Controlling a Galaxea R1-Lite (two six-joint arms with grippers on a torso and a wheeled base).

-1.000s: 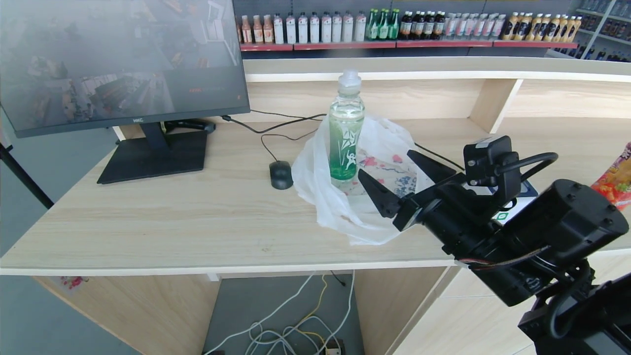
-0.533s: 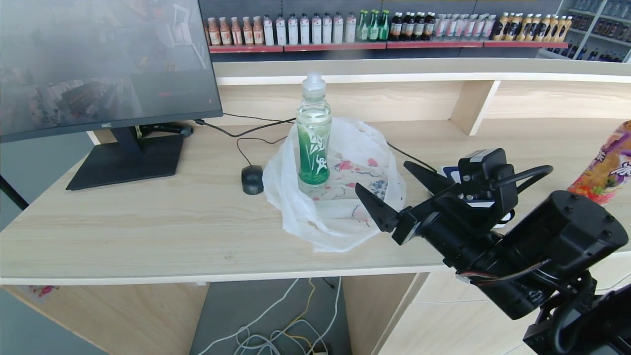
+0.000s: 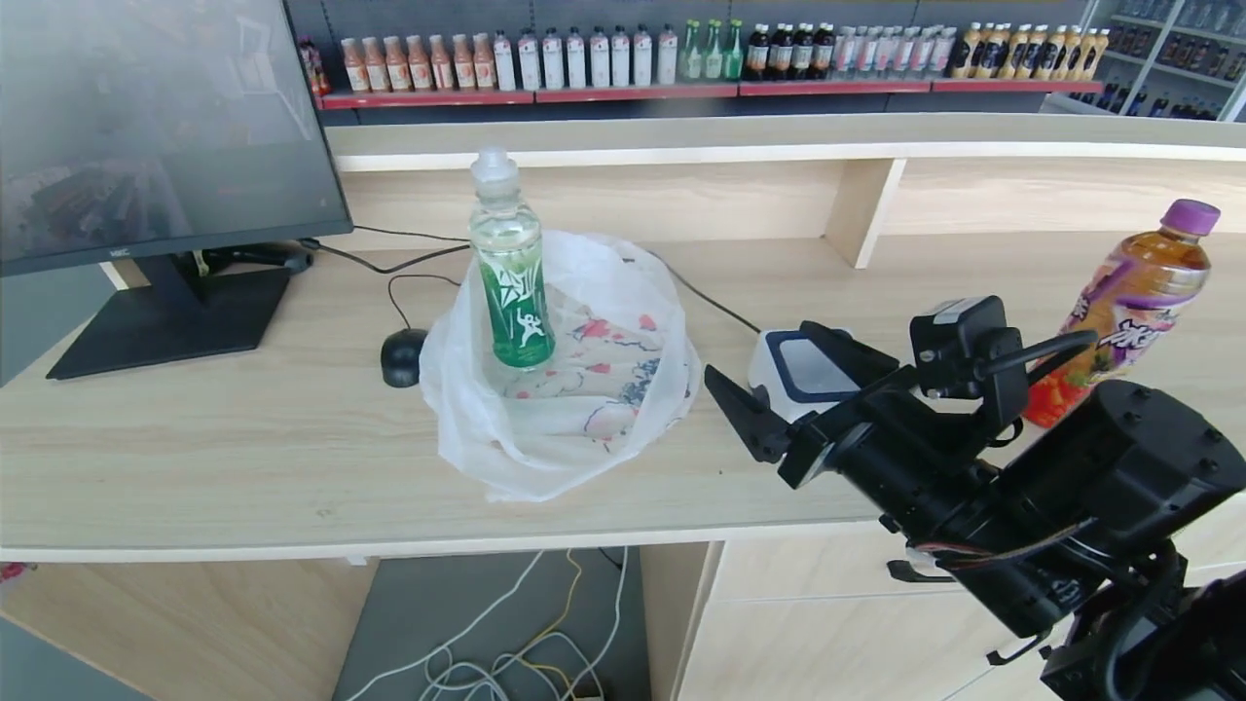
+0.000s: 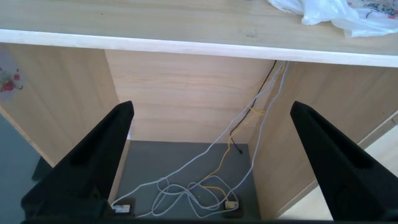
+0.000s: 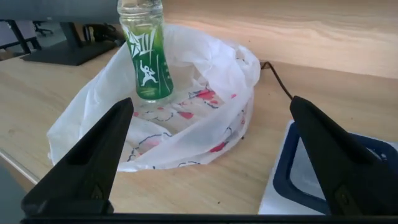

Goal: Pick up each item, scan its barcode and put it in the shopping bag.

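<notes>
A shop's checkout, pale wooden counter [image 3: 195, 438], monitor [image 3: 146, 117] and mouse [image 3: 402, 356] on it, barcode scanner [image 3: 803, 365] near a plastic shopping bag [image 3: 545, 443], red-edged shelves [image 3: 623, 92] behind, lined with bottled drinks [image 3: 604, 58].

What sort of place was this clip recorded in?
Most likely a shop checkout, possibly a mock-up. Rows of bottled drinks line the shelf behind the wooden counter, and on the counter sit a barcode scanner, a monitor and a plastic shopping bag with a green bottle standing in it.

A green-labelled bottle [image 3: 511, 282] stands upright inside the open white shopping bag [image 3: 584, 419]. A purple-capped orange bottle [image 3: 1129, 302] stands right of the barcode scanner [image 3: 793, 362].
</notes>
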